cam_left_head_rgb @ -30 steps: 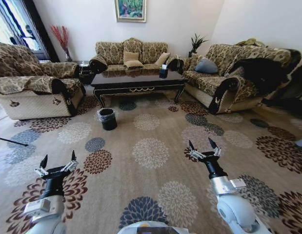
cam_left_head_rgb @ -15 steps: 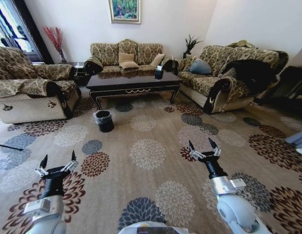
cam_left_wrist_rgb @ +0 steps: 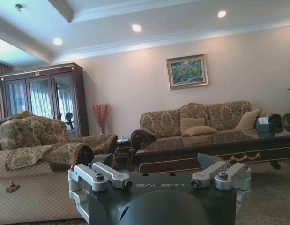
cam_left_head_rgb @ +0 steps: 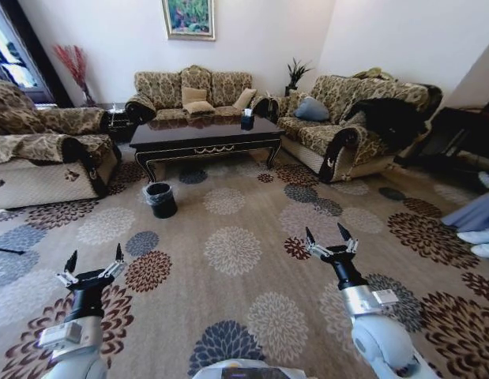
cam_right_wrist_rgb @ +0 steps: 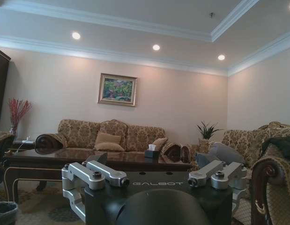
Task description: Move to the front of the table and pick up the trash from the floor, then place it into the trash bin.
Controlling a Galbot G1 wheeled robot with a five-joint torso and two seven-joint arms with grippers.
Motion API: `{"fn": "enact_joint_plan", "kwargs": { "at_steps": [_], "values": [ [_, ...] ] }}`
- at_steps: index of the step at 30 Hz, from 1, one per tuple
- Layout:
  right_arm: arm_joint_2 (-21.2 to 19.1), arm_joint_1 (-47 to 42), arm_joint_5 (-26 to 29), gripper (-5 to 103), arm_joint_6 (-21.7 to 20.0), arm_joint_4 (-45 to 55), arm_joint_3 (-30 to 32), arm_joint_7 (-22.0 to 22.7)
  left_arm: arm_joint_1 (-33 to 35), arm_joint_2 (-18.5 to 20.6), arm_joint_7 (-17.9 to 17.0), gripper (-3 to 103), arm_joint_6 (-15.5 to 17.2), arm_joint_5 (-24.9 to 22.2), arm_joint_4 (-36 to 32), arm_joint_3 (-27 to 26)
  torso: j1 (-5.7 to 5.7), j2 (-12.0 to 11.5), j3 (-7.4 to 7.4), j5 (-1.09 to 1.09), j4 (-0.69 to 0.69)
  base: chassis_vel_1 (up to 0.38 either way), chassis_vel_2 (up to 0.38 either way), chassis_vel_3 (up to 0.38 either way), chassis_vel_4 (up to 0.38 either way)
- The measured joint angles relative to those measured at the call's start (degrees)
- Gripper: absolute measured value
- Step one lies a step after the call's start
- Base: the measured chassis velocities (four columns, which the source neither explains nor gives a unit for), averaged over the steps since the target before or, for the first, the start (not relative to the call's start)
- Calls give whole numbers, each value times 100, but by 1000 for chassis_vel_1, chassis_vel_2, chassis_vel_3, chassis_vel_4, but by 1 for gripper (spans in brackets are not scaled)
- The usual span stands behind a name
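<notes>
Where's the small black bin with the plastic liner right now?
In the head view, the black lined trash bin stands on the patterned carpet, ahead and left, just before the dark glossy coffee table's left front leg.

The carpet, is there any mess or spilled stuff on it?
No mess stands out. The carpet looks clean, and no trash can be seen on it from here. The bin stands upright beside the table. Both grippers, left and right, are open and hold nothing.

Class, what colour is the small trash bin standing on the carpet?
Black, with a crinkled translucent liner: trash bin, best in the head view.
</notes>
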Motion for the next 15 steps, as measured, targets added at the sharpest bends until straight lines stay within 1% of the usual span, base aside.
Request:
{"fn": "enact_joint_plan", "kwargs": {
  "at_steps": [7, 10, 15],
  "values": [
    [0, 0, 0, 100, 0, 0, 0, 0, 0, 0, 0, 100, 0, 0, 0, 0, 64, 149, 86, 0, 0, 0, 0, 0, 0],
    [0, 0, 0, 100, 0, 0, 0, 0, 0, 0, 0, 100, 0, 0, 0, 0, 104, 247, 143, 0, -2, 0, 0, 0, 0],
    [0, 0, 0, 100, 0, 0, 0, 0, 0, 0, 0, 100, 0, 0, 0, 0, 135, 325, 190, 0, -2, 0, 0, 0, 0]
  ]
}}
